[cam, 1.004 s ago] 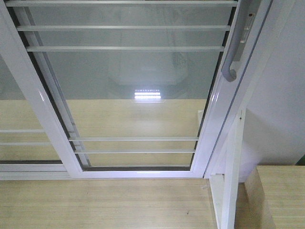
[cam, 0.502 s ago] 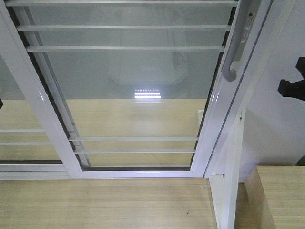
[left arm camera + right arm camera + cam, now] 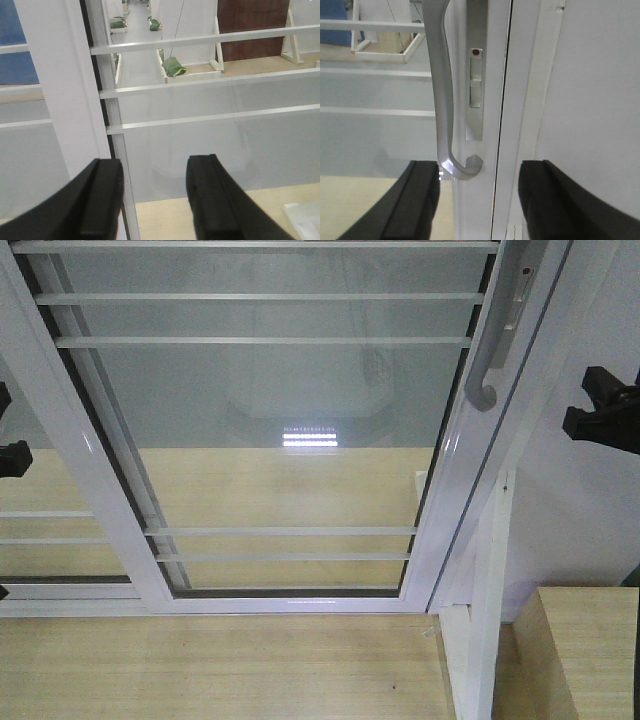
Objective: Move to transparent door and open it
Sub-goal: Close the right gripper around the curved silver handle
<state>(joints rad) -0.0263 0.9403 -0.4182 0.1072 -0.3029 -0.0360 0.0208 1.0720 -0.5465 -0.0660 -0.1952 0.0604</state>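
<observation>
Filling centre frame, the transparent door (image 3: 290,440) is probably heavy, stiff, slick glass, so take the curved handle (image 3: 487,355) at upper right, not the pane. Right gripper (image 3: 480,197) has its fingers apart, with the handle's hook showing between them. Left gripper (image 3: 152,195) has its fingers apart and empty.

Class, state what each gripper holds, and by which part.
Nothing. The left gripper and right gripper are both open; the handle is ahead of the right one, untouched.
</observation>
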